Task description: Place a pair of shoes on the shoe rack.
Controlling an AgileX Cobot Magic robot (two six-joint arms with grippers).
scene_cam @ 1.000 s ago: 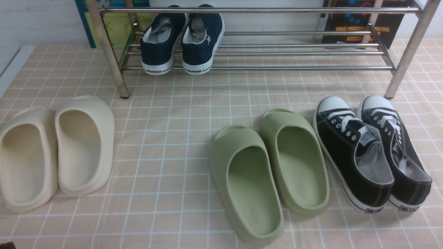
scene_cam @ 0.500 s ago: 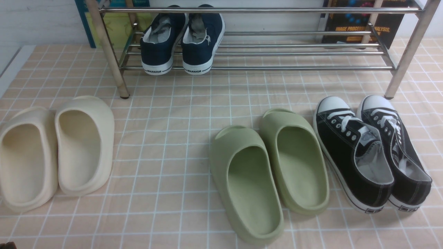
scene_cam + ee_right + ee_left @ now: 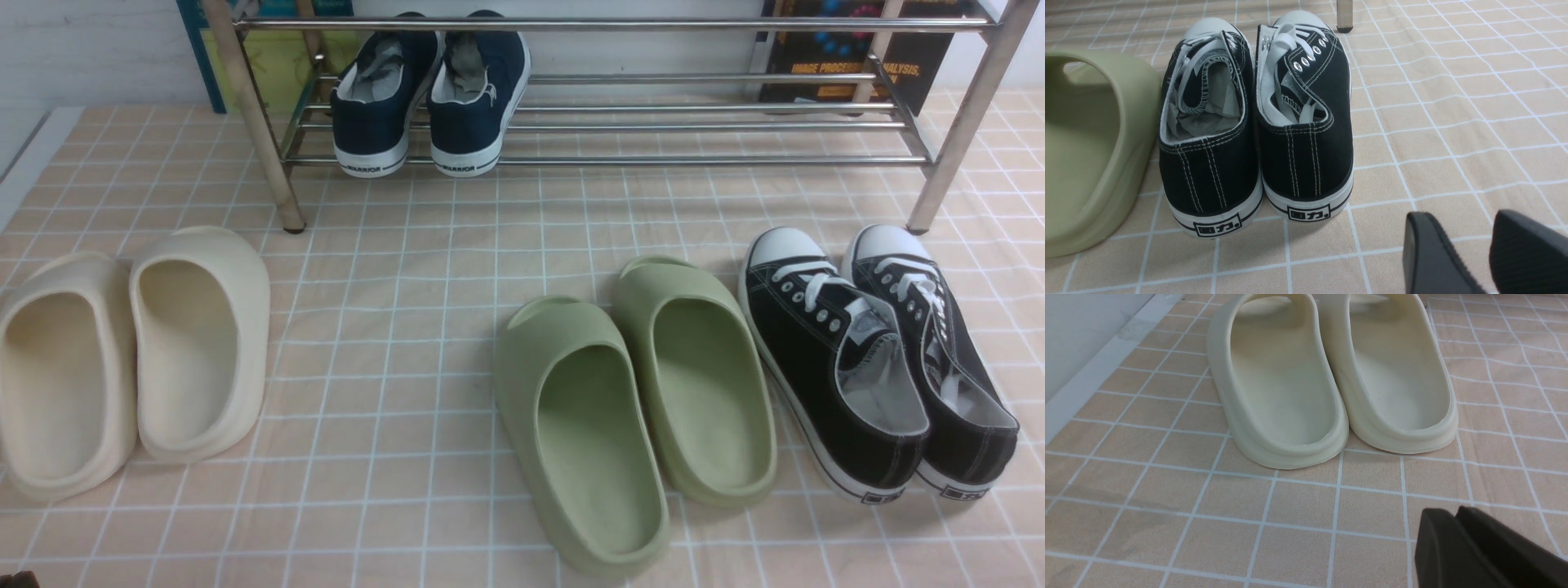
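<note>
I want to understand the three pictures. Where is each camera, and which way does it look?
Front: between the arms, facing the shoe rack holding the navy shoes; no arm shows.
Left wrist: low, facing the cream slides; left claw shut.
Right wrist: low, facing the black sneakers; right claw open.
Front shares both pairs.

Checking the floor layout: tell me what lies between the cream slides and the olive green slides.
Front view: only bare checked peach cloth lies between the cream foam slides and the olive green foam slides.
</note>
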